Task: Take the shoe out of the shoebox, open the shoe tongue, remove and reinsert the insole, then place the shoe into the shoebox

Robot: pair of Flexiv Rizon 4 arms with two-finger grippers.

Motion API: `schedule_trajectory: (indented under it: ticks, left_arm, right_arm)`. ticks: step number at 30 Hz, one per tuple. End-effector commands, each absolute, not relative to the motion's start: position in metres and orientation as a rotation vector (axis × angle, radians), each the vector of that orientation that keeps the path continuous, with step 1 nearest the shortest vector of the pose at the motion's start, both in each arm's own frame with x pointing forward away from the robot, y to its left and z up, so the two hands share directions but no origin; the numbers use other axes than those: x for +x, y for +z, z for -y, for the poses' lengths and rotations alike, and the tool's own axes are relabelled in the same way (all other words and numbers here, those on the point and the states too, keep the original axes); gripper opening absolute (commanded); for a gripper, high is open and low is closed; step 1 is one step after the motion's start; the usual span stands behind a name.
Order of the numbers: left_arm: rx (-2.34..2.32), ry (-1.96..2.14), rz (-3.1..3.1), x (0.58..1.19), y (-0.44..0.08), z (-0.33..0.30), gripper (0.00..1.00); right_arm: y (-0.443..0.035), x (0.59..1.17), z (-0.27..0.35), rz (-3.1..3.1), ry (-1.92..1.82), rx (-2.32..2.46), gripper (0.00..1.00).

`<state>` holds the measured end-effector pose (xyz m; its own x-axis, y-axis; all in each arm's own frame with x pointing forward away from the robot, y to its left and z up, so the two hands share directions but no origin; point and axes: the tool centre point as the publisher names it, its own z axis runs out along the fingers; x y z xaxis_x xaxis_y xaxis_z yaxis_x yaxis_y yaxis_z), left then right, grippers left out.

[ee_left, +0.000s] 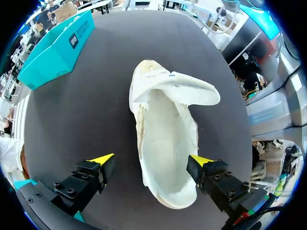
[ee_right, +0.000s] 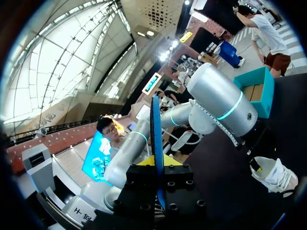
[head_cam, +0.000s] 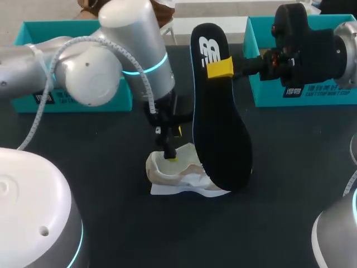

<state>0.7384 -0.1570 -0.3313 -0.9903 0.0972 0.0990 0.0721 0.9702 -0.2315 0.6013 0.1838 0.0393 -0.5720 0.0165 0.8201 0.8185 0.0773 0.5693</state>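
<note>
Cream shoe point(head_cam: 178, 173): being displayed sole down on the dark table point(head_cam: 111, 234) near its middle, outside both boxes, with its opening facing up and its tongue point(ee_left: 184, 91) folded out sideways. Left gripper point(head_cam: 169, 155): being held spread open directly over the shoe's heel end, grasping nothing. In the left wrist view one finger point(ee_left: 103, 160) is being shown apart from the shoe and the other at its edge. Black insole point(head_cam: 218, 111): being held on end just right of the shoe, its lower end level with the shoe; contact cannot be told. Right gripper point(head_cam: 220, 68): being clenched on the insole's upper part. Left teal box point(head_cam: 33, 33) and right teal box point(head_cam: 262, 61): being shown at the far side.
</note>
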Motion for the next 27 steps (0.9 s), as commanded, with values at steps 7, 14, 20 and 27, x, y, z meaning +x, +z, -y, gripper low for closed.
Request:
schedule_trajectory:
  ticks: [7,14,20,27]
  left_arm:
    - [-0.143,0.324,2.987,0.746,-0.363,0.184,0.59]
    - [-0.124,0.312,2.975,0.746,-0.377,0.192,0.48]
    - [-0.121,0.312,2.961,0.742,-0.383,0.195,0.44]
    - [-0.134,0.305,2.941,0.74,-0.388,0.199,0.05]
  right_arm:
    - [0.039,0.602,-0.186,1.705,-1.562,-0.835,0.0]
    - [0.039,0.602,-0.186,1.705,-1.562,-0.835,0.0]
    - [0.039,0.602,-0.186,1.705,-1.562,-0.835,0.0]
    - [0.039,0.602,-0.186,1.705,-1.562,-0.835,0.0]
